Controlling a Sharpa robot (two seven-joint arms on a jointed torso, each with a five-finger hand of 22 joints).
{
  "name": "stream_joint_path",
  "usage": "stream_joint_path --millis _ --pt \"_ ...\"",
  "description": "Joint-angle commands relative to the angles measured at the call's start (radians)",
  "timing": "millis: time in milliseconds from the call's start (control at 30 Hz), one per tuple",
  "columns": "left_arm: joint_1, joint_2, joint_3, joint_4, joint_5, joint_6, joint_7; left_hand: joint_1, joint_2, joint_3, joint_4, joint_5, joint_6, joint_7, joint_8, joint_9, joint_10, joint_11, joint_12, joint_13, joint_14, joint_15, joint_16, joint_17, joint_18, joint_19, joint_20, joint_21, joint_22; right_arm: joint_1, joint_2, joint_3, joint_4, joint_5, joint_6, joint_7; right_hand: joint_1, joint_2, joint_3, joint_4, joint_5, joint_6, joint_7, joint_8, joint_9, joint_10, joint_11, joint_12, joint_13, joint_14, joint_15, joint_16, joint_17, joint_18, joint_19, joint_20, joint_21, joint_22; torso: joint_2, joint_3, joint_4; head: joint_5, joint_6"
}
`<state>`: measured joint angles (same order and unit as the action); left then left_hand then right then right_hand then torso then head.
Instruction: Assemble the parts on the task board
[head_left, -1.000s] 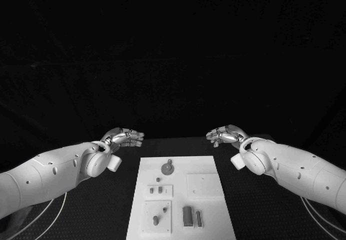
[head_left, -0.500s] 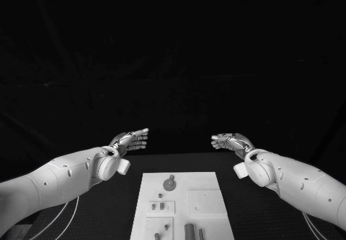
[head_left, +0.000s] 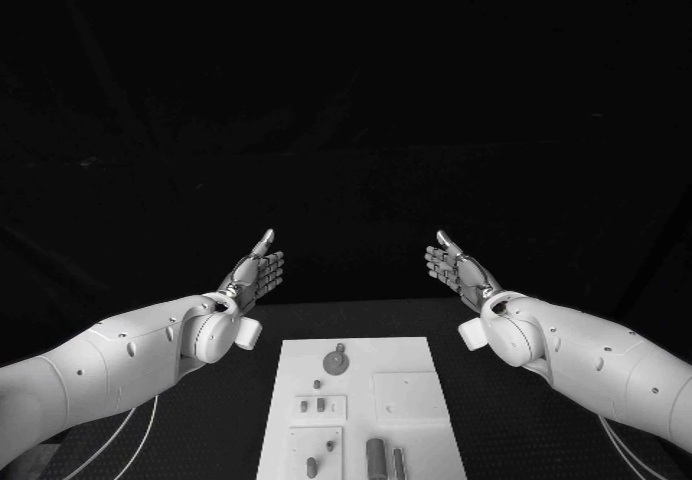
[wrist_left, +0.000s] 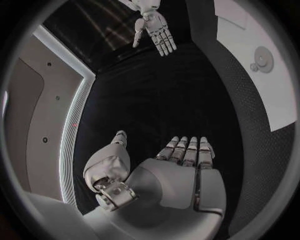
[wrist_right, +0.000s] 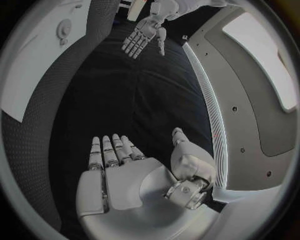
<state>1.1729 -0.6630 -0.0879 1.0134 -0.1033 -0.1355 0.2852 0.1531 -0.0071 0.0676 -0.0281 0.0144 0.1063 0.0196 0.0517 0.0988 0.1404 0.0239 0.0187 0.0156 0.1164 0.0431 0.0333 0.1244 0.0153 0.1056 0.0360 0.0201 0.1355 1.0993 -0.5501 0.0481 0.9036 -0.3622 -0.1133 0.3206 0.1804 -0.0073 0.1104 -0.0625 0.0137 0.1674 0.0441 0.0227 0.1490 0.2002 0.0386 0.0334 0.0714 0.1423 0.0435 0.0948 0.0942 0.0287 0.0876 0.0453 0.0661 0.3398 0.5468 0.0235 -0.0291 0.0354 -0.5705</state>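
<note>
The head view takes in the whole layout: the white task board (head_left: 361, 400) lies on the black desk (head_left: 505, 400) at 6 o'clock, and both arms reach past its far end. The left robot hand (head_left: 257, 272) is raised at about 10 o'clock from the board, the right robot hand (head_left: 459, 268) at about 2 o'clock, their palms turned toward each other. Each is flat with fingers straight, holding and touching nothing, well apart from the board. The wrist views add the close look: the left one shows its own open palm (wrist_left: 181, 170) with the right hand (wrist_left: 159, 32) opposite it over the dark desk, and the right one mirrors that, own palm (wrist_right: 122, 172) and the left hand (wrist_right: 144, 35) opposite it. On the board, a round part (head_left: 336, 362) lies near the far end, small parts (head_left: 317, 406) sit in a square recess in front of it, and bars (head_left: 378, 458) lie flat at the near edge.
</note>
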Motion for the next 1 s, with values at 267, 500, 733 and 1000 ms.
stream_joint_path --millis 267,500,733,1000 --pt "-0.061 -0.057 0.043 0.276 0.056 -0.337 0.129 -0.153 0.007 -0.068 0.028 -0.014 -0.106 -0.020 -0.052 -0.099 -0.140 -0.024 -0.019 -0.016 -0.116 -0.043 -0.033 -0.124 -0.015 -0.106 -0.036 -0.020 -0.136 -0.021 -0.098 -0.020 0.290 0.171 -0.309 0.098 -0.180 0.007 -0.110 0.063 -0.014 -0.167 -0.044 -0.023 -0.149 -0.200 -0.039 -0.033 -0.071 -0.142 -0.044 -0.095 -0.094 -0.029 -0.088 -0.045 -0.066 -0.340 -0.003 -0.0235 0.0291 -0.035 -0.029" --pt "-0.101 -0.096 0.072 0.457 0.087 -0.529 0.197 -0.153 0.007 -0.068 0.028 -0.014 -0.106 -0.020 -0.052 -0.099 -0.140 -0.024 -0.019 -0.016 -0.116 -0.043 -0.033 -0.124 -0.015 -0.106 -0.036 -0.020 -0.136 -0.037 -0.173 -0.036 0.504 0.280 -0.506 0.156 -0.180 0.007 -0.110 0.063 -0.014 -0.167 -0.044 -0.023 -0.149 -0.200 -0.039 -0.033 -0.071 -0.142 -0.044 -0.095 -0.094 -0.029 -0.088 -0.045 -0.066 -0.340 -0.003 -0.0235 0.0291 -0.035 -0.029" --pt "-0.121 -0.115 0.087 0.549 0.102 -0.627 0.232 -0.153 0.007 -0.068 0.028 -0.014 -0.106 -0.020 -0.052 -0.099 -0.140 -0.024 -0.019 -0.016 -0.116 -0.043 -0.033 -0.124 -0.015 -0.106 -0.036 -0.020 -0.136 -0.047 -0.220 -0.046 0.639 0.348 -0.631 0.192 -0.180 0.007 -0.110 0.063 -0.014 -0.167 -0.044 -0.023 -0.149 -0.200 -0.039 -0.033 -0.071 -0.142 -0.044 -0.095 -0.094 -0.029 -0.088 -0.045 -0.066 -0.340 -0.003 -0.0235 0.0291 -0.035 -0.029" --pt "-0.123 -0.117 0.088 0.557 0.103 -0.635 0.235 -0.153 0.007 -0.068 0.028 -0.014 -0.106 -0.020 -0.052 -0.099 -0.140 -0.024 -0.019 -0.016 -0.116 -0.043 -0.033 -0.124 -0.015 -0.106 -0.036 -0.020 -0.136 -0.049 -0.230 -0.048 0.666 0.362 -0.657 0.199 -0.180 0.007 -0.110 0.063 -0.014 -0.167 -0.044 -0.023 -0.149 -0.200 -0.039 -0.033 -0.071 -0.142 -0.044 -0.095 -0.094 -0.029 -0.088 -0.045 -0.066 -0.340 -0.003 -0.0235 0.0291 -0.035 -0.029"
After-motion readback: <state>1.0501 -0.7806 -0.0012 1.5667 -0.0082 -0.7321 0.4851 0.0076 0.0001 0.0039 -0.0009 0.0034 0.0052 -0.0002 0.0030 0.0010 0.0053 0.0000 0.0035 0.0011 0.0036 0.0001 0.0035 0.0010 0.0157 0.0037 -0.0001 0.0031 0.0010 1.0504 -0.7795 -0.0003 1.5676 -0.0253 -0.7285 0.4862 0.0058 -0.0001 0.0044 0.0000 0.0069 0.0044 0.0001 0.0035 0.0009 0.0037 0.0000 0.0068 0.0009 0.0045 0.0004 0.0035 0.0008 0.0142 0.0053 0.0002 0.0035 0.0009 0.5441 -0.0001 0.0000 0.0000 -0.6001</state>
